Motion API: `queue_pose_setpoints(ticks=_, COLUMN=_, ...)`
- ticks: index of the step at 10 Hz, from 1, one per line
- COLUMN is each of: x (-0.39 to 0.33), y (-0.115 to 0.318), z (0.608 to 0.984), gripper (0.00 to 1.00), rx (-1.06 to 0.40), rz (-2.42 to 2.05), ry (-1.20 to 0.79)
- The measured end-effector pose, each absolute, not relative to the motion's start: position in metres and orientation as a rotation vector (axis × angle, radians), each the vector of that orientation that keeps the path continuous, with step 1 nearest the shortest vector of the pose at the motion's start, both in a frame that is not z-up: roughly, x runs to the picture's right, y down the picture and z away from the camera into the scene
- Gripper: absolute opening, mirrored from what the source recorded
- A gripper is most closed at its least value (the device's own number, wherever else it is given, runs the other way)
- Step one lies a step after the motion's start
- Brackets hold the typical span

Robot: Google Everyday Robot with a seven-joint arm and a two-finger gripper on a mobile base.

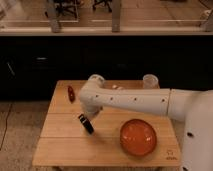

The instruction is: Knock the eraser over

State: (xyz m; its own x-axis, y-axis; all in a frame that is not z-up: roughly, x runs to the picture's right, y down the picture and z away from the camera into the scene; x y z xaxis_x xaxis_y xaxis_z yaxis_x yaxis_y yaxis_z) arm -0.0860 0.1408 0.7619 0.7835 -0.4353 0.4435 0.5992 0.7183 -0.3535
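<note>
Black claw tilted, shut, above bench.

Bench (52, 147) fills lower centre of frame, with the cabinet (40, 65) behind it. Arm (135, 100) enters from the right edge and runs left over the bench's middle, elbow near back centre-left. Claw (90, 114) at arm's end, centre-left of frame, over bench's left-middle. Whether any eraser is directly below claw, touching or just beside it, cannot tell. Oblong (71, 93) at back left of bench, left of arm, apart from claw. Cup (150, 80) at back right edge. Bowl (137, 137) on front right, right of claw, below arm.
</note>
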Motion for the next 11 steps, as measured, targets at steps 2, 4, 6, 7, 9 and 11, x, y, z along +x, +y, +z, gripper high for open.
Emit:
queue_pose_setpoints(ticks=2, x=-0.085, y=0.139, z=0.763, gripper=0.01, rx=-0.484, rz=-0.616, ry=-0.324)
queue_pose_setpoints(ticks=4, x=-0.083, y=0.136, z=0.768, gripper=0.01, rx=-0.471, rz=-0.634, ry=-0.300)
queue_pose_setpoints(ticks=6, x=-0.079, y=0.129, z=0.772, gripper=0.01, rx=-0.466, rz=-0.625, ry=-0.284)
queue_pose_setpoints(ticks=7, x=-0.075, y=0.126, z=0.774, gripper=0.01, rx=-0.464, rz=-0.617, ry=-0.275)
queue_pose_setpoints(ticks=9, x=-0.068, y=0.119, z=0.780, gripper=0.01, rx=-0.461, rz=-0.599, ry=-0.257)
queue_pose_setpoints(ticks=11, x=-0.060, y=0.113, z=0.784, gripper=0.01, rx=-0.461, rz=-0.580, ry=-0.239)
